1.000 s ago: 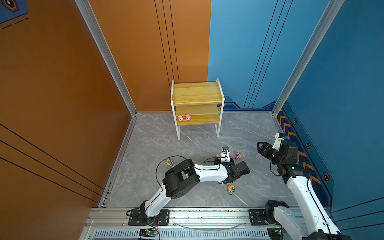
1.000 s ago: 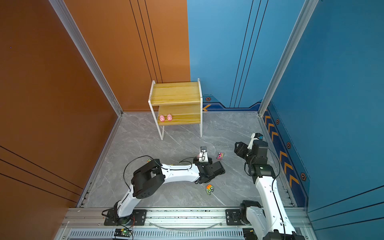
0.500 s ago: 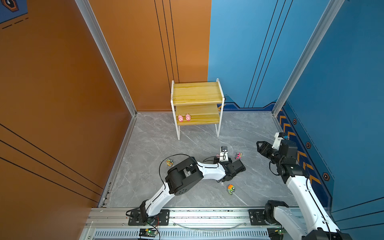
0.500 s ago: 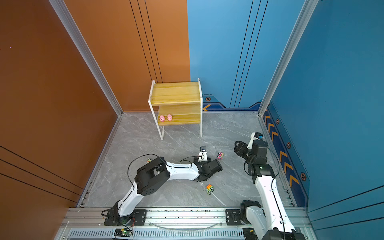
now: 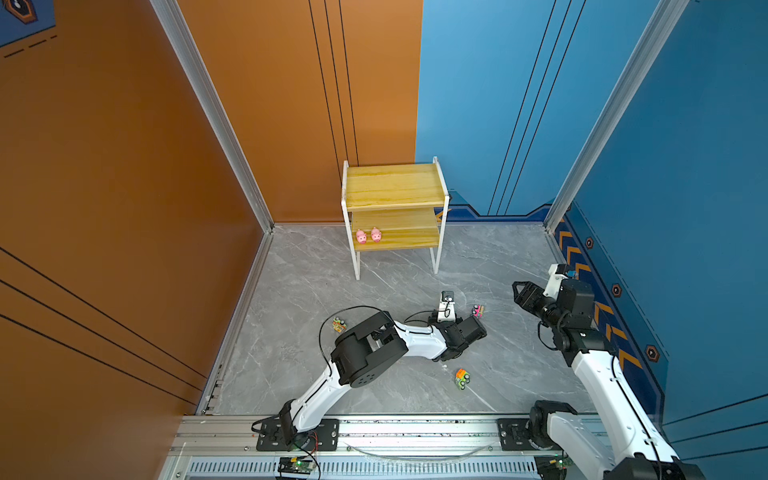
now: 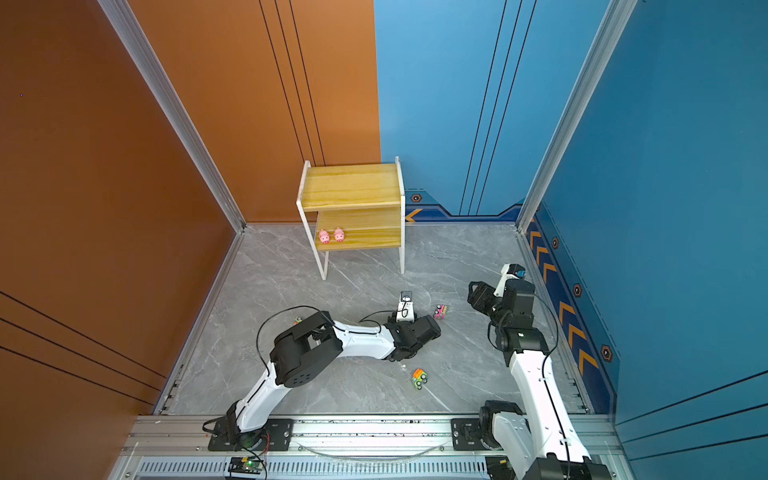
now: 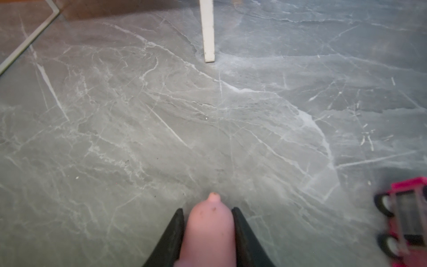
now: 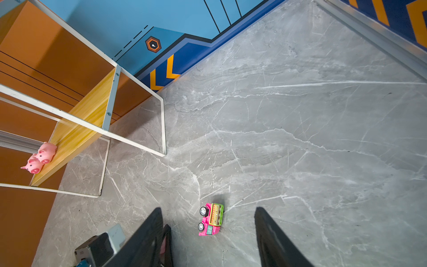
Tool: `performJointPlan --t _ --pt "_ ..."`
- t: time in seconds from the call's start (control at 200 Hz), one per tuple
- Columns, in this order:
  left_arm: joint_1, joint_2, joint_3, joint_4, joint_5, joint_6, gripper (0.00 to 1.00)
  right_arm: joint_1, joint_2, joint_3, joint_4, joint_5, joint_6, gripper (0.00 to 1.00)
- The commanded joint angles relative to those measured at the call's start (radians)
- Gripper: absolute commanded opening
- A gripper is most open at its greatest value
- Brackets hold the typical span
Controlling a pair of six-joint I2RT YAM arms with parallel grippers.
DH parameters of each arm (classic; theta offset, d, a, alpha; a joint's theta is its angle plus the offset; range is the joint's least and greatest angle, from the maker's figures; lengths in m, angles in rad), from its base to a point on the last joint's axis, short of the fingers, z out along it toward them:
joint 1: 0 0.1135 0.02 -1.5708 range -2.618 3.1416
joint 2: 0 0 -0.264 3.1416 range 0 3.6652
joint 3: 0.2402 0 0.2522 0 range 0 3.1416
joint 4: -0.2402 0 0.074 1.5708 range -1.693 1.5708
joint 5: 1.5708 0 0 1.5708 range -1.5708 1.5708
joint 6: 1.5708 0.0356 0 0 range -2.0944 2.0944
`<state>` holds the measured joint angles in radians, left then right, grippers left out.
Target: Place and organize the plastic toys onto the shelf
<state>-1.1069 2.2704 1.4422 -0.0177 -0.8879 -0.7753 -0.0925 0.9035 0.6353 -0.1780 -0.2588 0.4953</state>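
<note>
Fingers [image 7: 172, 238] of the left gripper [image 7: 208, 211] press on both flanks of a pink pig [image 7: 209, 233], so the tool is clamped on that toy. In the left wrist view the pig fills the gap between the two black tips, and its small pointed end pokes out just past them. The gripper sits low over the grey marbled floor [image 7: 161, 129]; whether the pig touches the floor I cannot tell. A pink truck [image 7: 406, 219] sits on the floor just beside this gripper, apart from it, and one white leg [image 7: 208, 30] of the shelf [image 5: 395, 187] shows farther off in the left wrist view. The right gripper [image 8: 208, 210] hangs higher, near the blue wall, with its jaws wide apart and nothing between them. From its wrist camera the truck appears on the floor below, framed by the two fingers. In both top views the shelf stands at the back against the wall, well apart from both grippers. A pair of pigs [image 5: 361, 237] stands side by side near the left end of its lower board. An orange and green car [image 5: 462, 379] lies on the floor nearer the rail, near the left gripper but apart from it. Another small car [image 5: 339, 324] rests on the floor beside the left arm's elbow.
</note>
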Motion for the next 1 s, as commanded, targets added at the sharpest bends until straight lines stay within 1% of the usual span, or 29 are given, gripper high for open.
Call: performJointPlan --t 0.0,0.06,0.16,0.225,0.385,0.44,0.531,0.726,0.826,0.896,0.911,0.996 --pt "0.012 -0.033 -0.036 0.061 0.031 0.129 0.24 0.007 -0.002 -0.016 0.023 -0.003 -0.001 0.64" --pt "0.020 -0.067 -0.061 0.094 0.058 0.196 0.21 0.008 -0.003 -0.016 0.021 -0.003 -0.002 0.64" --pt "0.047 -0.147 -0.136 0.151 0.154 0.280 0.17 0.013 -0.009 -0.017 0.018 -0.001 -0.004 0.64" --pt "0.076 -0.204 -0.193 0.190 0.300 0.318 0.16 0.016 -0.012 -0.018 0.016 0.001 -0.006 0.64" --pt "0.143 -0.320 -0.309 0.213 0.527 0.356 0.16 0.030 -0.009 -0.017 0.015 0.010 -0.012 0.64" --pt "0.166 -0.349 -0.343 0.238 0.635 0.379 0.18 0.035 -0.007 -0.017 0.015 0.011 -0.015 0.64" --pt "0.194 -0.388 -0.379 0.256 0.750 0.388 0.18 0.050 -0.004 -0.017 0.014 0.021 -0.021 0.64" --pt "0.228 -0.455 -0.405 0.265 0.880 0.428 0.16 0.102 0.002 -0.016 0.008 0.058 -0.046 0.64" --pt "0.247 -0.478 -0.405 0.265 0.922 0.432 0.15 0.129 0.004 -0.017 0.009 0.074 -0.055 0.64" --pt "0.257 -0.497 -0.405 0.265 0.933 0.432 0.15 0.148 0.015 -0.013 0.008 0.082 -0.061 0.64" --pt "0.259 -0.500 -0.432 0.266 0.937 0.432 0.15 0.152 0.017 -0.012 0.008 0.084 -0.062 0.64" --pt "0.263 -0.523 -0.448 0.265 0.928 0.441 0.14 0.175 0.027 -0.013 0.011 0.098 -0.069 0.64"
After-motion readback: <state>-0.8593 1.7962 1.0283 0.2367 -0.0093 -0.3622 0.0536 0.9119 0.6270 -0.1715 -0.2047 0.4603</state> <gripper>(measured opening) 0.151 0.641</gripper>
